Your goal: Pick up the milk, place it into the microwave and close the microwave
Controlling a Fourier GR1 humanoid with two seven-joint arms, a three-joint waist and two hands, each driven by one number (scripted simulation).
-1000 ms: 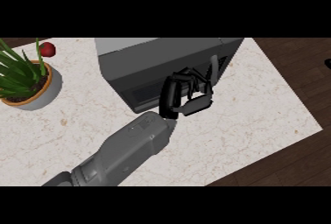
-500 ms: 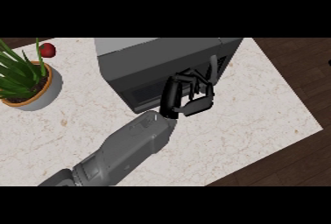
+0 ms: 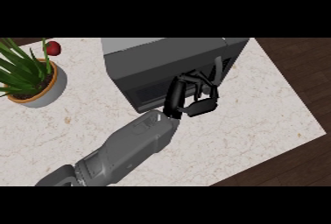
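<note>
Milk: not to be seen on the counter (image 3: 258,113) or anywhere else; I judge it sits behind the microwave's door, but the view cannot confirm that
Left hand (image 3: 176,96): at the door's front, towards its right end, fingers curled in towards the thumb with nothing seen between them
Right hand: out of view
Microwave (image 3: 168,52): at the counter's back; its dark door (image 3: 145,89) looks flush with the body, though I cannot tell whether it is latched
Risk one: curled fingers could catch the door's edge as the hand pulls away and swing it open
Risk two: a door only pushed to, not clicked home, would leave the task unfinished
Risk three: pressing off-centre might turn the microwave on the counter
Around: a potted plant (image 3: 29,81) at the left and a small red thing (image 3: 53,48) behind it, both well apart from the hand
In the way: no object between hand and door; the grey forearm (image 3: 132,146) hides part of the counter
</note>
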